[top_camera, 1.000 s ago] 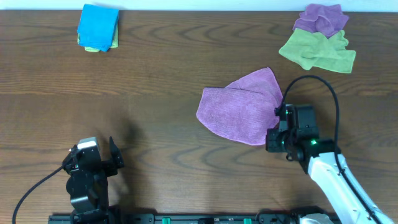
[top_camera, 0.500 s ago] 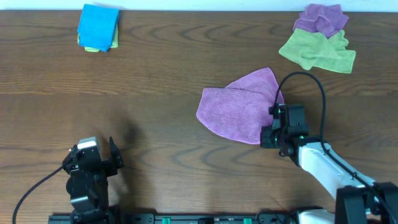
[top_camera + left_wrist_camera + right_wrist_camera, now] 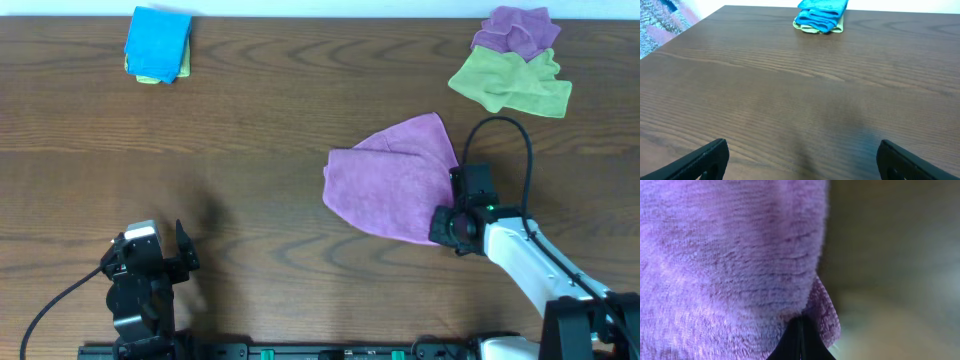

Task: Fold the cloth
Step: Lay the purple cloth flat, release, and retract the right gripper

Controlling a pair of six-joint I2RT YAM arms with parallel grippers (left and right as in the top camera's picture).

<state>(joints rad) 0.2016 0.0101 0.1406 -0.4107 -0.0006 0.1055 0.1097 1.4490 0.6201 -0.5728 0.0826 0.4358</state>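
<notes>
Nearest the robot, the left hand (image 3: 801, 159) sits parked at the front left of the desk (image 3: 260, 120), its fingers spread wide and holding nothing. It is well apart from the work.

The right hand (image 3: 446, 222) is the one on the job. In the wrist view its dark fingertips (image 3: 799, 339) meet with no gap between them, pinching the fuzzy hem of the purple cloth (image 3: 730, 255).

The purple cloth (image 3: 388, 182) lies right of the desk's middle, partly doubled, with one layer showing over another along its far side. The grip is at its near right edge. From there the cloth spreads to the robot's left and away, and its longer run slants from the near left up to the far right corner. A fold would likely carry this edge leftward and across.

Farther back, a green and purple heap (image 3: 512, 62) lies at the far right. A blue stack (image 3: 158, 45) lies at the far left.
</notes>
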